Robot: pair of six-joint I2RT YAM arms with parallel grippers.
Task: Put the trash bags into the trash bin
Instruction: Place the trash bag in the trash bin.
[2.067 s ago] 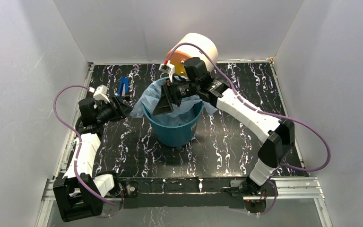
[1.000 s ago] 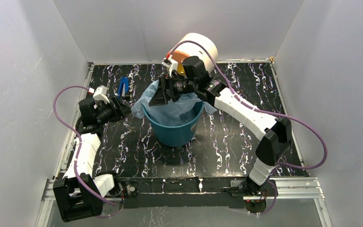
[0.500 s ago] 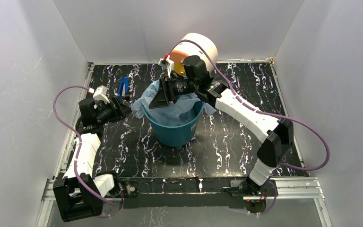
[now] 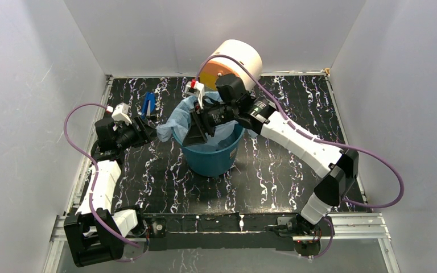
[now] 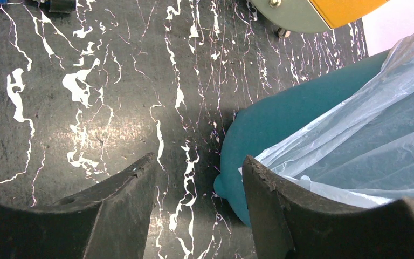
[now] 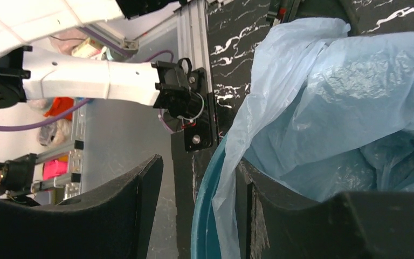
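Note:
The teal trash bin (image 4: 209, 156) stands mid-table. The light-blue trash bag (image 4: 173, 122) lines it, its edge spilling over the left and back rim. My right gripper (image 4: 197, 134) hangs over the bin's left side, open. In the right wrist view my right gripper (image 6: 199, 164) straddles the bin's rim (image 6: 207, 216), one finger outside and one against the bag (image 6: 329, 108) inside. My left gripper (image 4: 151, 132) is open and empty, just left of the bin. In the left wrist view my left gripper (image 5: 197, 162) faces the bin's wall (image 5: 269, 124) and the bag (image 5: 366, 135).
A cream-and-orange drum (image 4: 236, 60) lies behind the bin, and its edge shows in the left wrist view (image 5: 312, 11). A small blue object (image 4: 148, 104) lies at the back left. White walls close in the table on three sides.
My right gripper has moved only slightly, still over the bin's left side. The bag's left flap has shifted slightly. The left arm has not moved.

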